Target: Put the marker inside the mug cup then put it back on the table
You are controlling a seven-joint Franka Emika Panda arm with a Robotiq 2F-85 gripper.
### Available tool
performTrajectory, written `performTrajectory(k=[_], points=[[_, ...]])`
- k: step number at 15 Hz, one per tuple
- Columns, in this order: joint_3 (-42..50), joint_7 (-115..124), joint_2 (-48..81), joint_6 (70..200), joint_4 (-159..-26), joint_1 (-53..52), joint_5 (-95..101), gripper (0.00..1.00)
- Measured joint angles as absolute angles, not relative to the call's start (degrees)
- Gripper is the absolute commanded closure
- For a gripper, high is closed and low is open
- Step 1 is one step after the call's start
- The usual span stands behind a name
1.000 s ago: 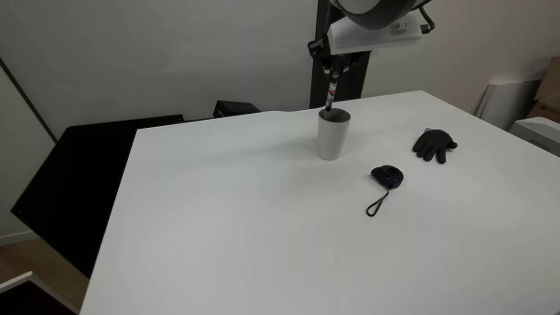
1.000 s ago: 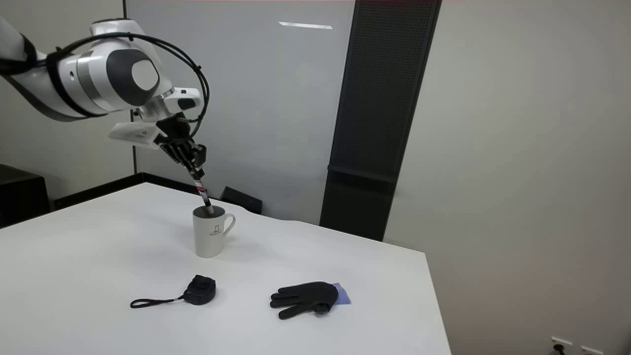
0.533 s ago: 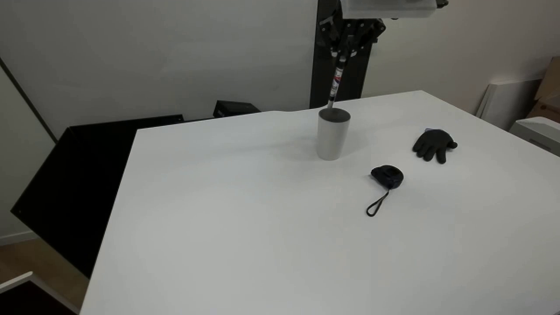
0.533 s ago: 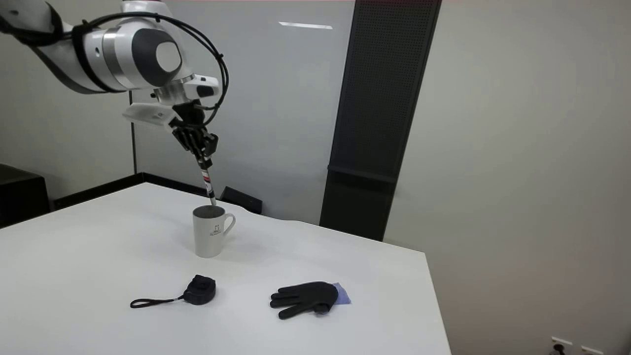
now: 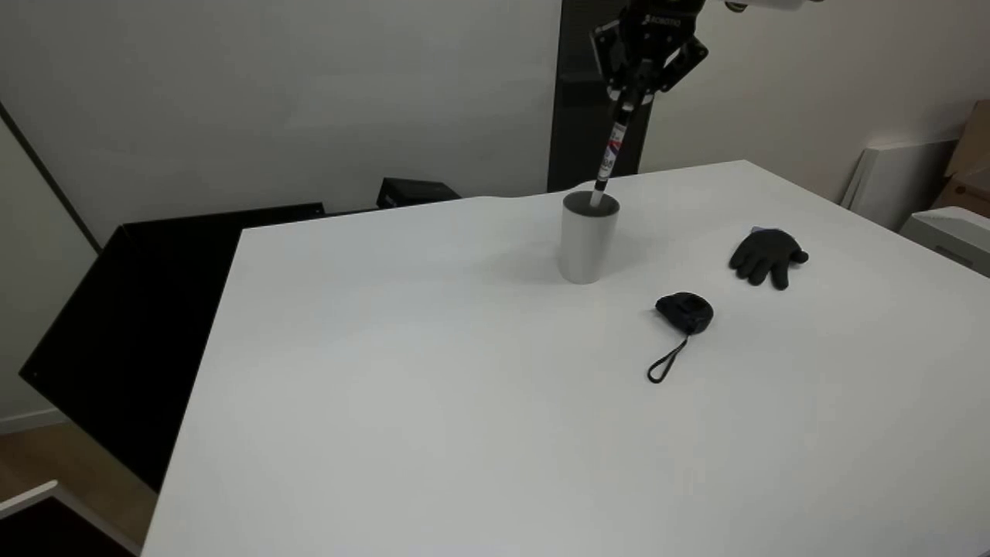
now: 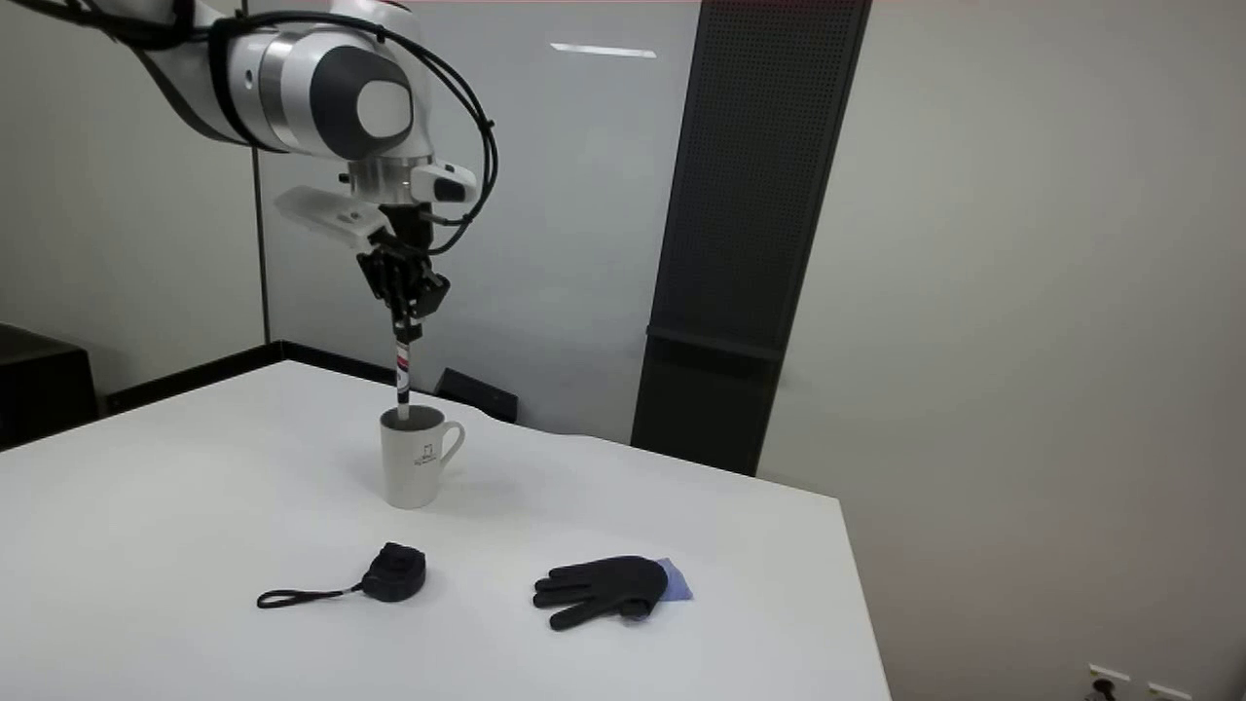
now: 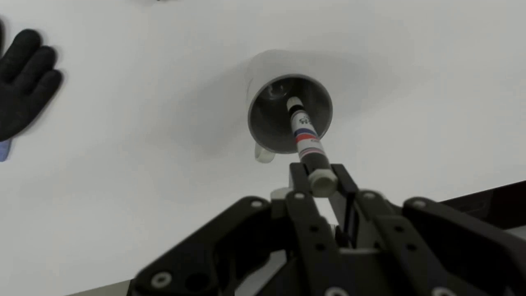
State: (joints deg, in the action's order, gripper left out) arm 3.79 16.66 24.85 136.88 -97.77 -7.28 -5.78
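Note:
My gripper (image 5: 630, 97) is shut on the upper black part of the marker (image 5: 611, 151), above the mug cup (image 5: 588, 244). In an exterior view the gripper (image 6: 407, 331) holds the marker (image 6: 403, 375) nearly upright over the light mug cup (image 6: 409, 465), whose handle shows on one side. The marker's lower white tip is at the mug's mouth; how far below the rim cannot be told. In the wrist view the jaws (image 7: 319, 167) pinch the marker (image 7: 307, 133), its tip over the mug's dark opening (image 7: 269, 127). The mug stands upright on the white table (image 5: 433, 371).
A black tape measure (image 5: 687, 312) with a cord loop lies on the table near the mug. A black glove (image 6: 605, 587) lies farther off; it also shows in the wrist view (image 7: 26, 82). A black box (image 5: 418, 192) stands beyond the table's far edge.
The gripper has risen and turned more upright, carrying the marker. The marker's tip was in the mug's mouth, rose to the rim, and now overlaps the opening again. The mug has not moved.

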Motion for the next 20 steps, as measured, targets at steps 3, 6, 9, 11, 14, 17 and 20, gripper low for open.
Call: performTrajectory(k=[3, 6, 9, 11, 14, 17, 20], points=[[1.83, 15.69, 25.35, 133.12, -97.16, -5.96, -6.84, 0.93], [0.60, 15.62, 25.38, 131.23, -96.77, -6.00, -6.83, 0.93], [-0.32, 15.58, 25.40, 129.86, -96.68, -6.22, -6.65, 0.93], [-0.37, 15.58, 25.46, 129.75, -96.68, -6.59, -5.82, 0.93], [-0.34, 15.70, 25.47, 129.75, -96.45, -7.34, -2.78, 0.93], [-0.29, 15.80, 25.43, 129.75, -95.35, -8.38, 0.78, 0.93], [-0.30, 15.81, 25.30, 129.66, -94.01, -9.41, 2.50, 0.93]])
